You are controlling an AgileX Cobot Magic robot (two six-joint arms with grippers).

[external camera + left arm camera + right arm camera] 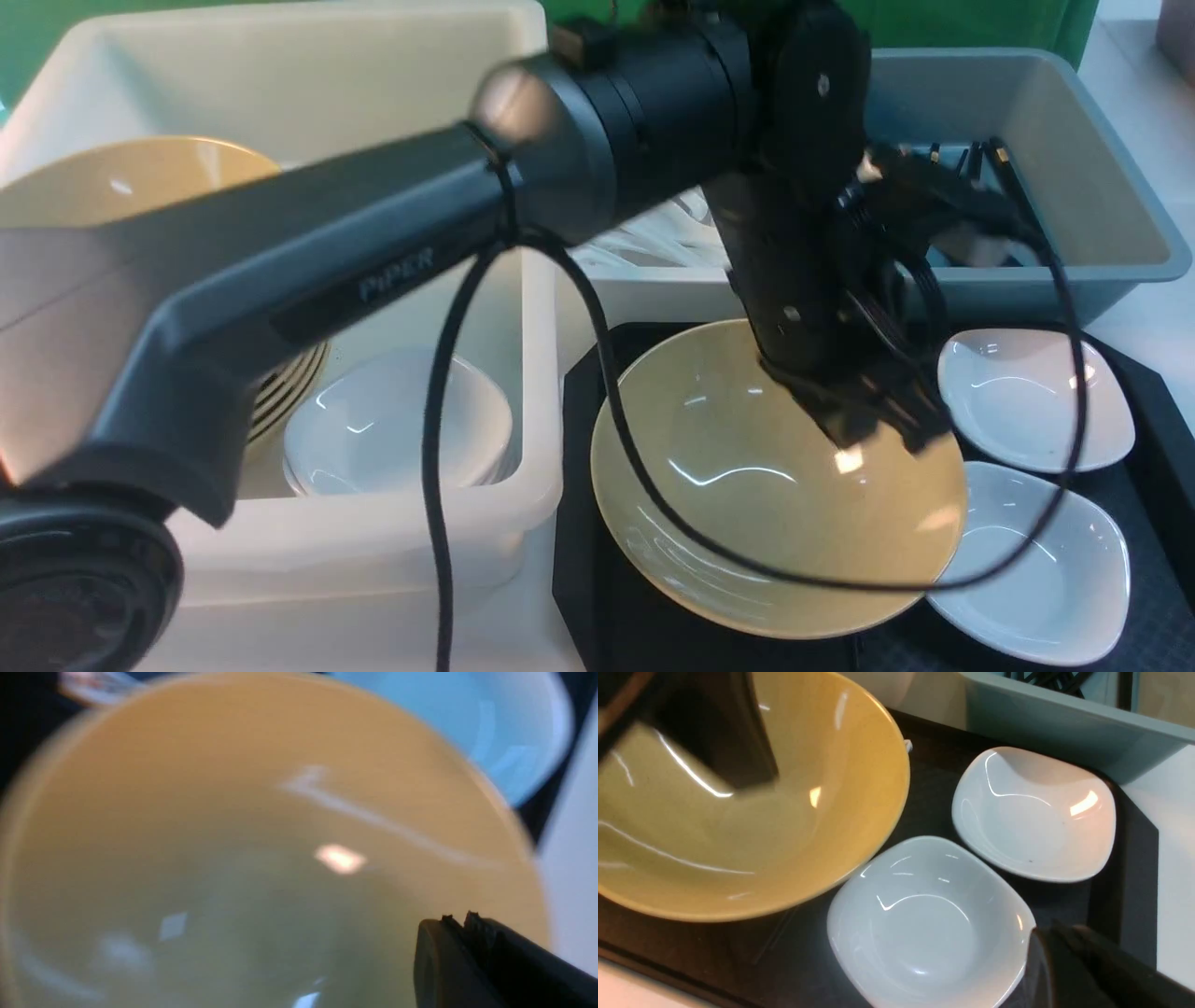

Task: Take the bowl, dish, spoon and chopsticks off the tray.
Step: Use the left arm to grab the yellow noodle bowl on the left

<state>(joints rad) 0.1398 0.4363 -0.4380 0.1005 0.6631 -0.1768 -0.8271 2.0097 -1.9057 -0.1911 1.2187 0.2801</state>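
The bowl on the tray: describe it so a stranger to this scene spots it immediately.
Find the black tray right of the white tub. On its left half sits the bowl, wide, glossy, mustard-yellow. Its neighbours are two smaller white dishes.

Left fingers (467, 961), right fingers (1087, 970) closed.

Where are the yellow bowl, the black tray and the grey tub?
yellow bowl (775, 523), front view, inner wall.
black tray (930, 788), right wrist view, bare floor.
grey tub (1074, 168), front view, right inner wall.
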